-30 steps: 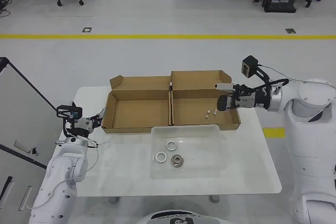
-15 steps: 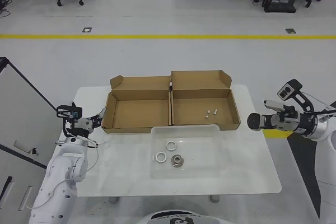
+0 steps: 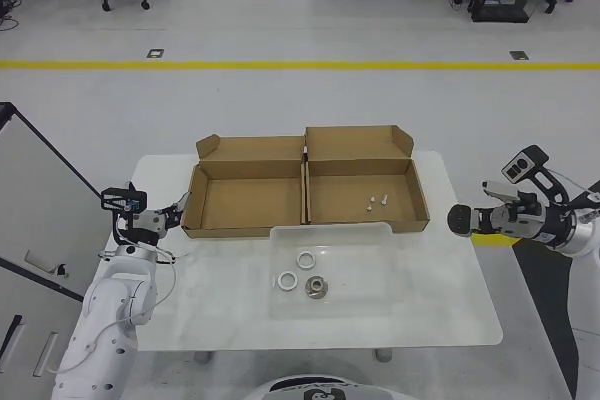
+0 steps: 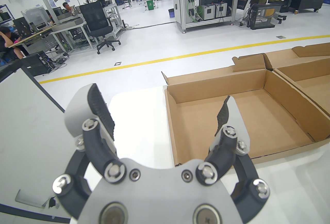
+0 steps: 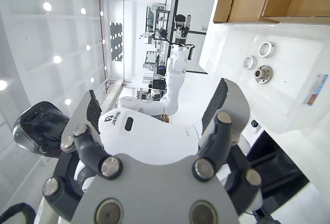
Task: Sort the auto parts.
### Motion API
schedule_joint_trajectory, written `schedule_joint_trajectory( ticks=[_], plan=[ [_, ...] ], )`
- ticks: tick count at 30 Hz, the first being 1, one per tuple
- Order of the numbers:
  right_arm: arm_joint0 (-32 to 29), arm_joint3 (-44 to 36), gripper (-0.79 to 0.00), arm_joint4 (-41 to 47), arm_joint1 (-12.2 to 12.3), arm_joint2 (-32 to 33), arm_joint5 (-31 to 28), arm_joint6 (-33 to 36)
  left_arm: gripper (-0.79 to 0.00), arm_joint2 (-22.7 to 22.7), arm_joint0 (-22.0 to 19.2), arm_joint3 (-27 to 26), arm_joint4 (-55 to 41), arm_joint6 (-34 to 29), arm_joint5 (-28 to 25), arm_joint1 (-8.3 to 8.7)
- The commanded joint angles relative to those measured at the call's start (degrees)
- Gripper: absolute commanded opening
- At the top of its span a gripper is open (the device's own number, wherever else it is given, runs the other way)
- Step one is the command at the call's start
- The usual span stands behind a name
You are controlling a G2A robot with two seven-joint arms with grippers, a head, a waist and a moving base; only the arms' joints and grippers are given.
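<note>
Top view shows the right gripper (image 3: 460,218) has pulled back fast: 1 s ago it sat over the right cardboard box (image 3: 417,190), now it hangs off the right edge of the table (image 3: 450,300), well apart from everything. Right wrist view has its fingers (image 5: 221,103) spread wide w/ nothing between them, so prob a drop-off just got done and the arm's resetting for the next pick. Three small white parts (image 3: 375,202) lie on that box's floor. Left gripper (image 3: 172,214) hasn't budged, also spread wide and holding nothing, parked just beside the outer corner of the left box (image 3: 245,195). What's left to sort looks to be in the clear tray (image 3: 360,270) just in front of the boxes: two white rings (image 3: 306,260) and a metal flanged hub (image 3: 317,288), all close together, no gripper near them.
</note>
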Motion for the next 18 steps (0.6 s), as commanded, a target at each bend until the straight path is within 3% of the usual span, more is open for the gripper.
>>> schedule_joint_trajectory(
  ticks=[1,8,18],
  plan=[
    [0.0,0.0,0.000,0.0,0.0,0.0,0.0,0.0,0.000,0.0,0.0,0.0,0.0,0.0,0.0,0.00],
    [0.0,0.0,0.000,0.0,0.0,0.0,0.0,0.0,0.000,1.5,-3.6,-5.2,-0.3,-6.8,-9.4,0.33],
    [0.0,0.0,0.000,0.0,0.0,0.0,0.0,0.0,0.000,9.5,-14.5,-11.4,-3.5,-29.4,-20.6,0.39]
  ],
)
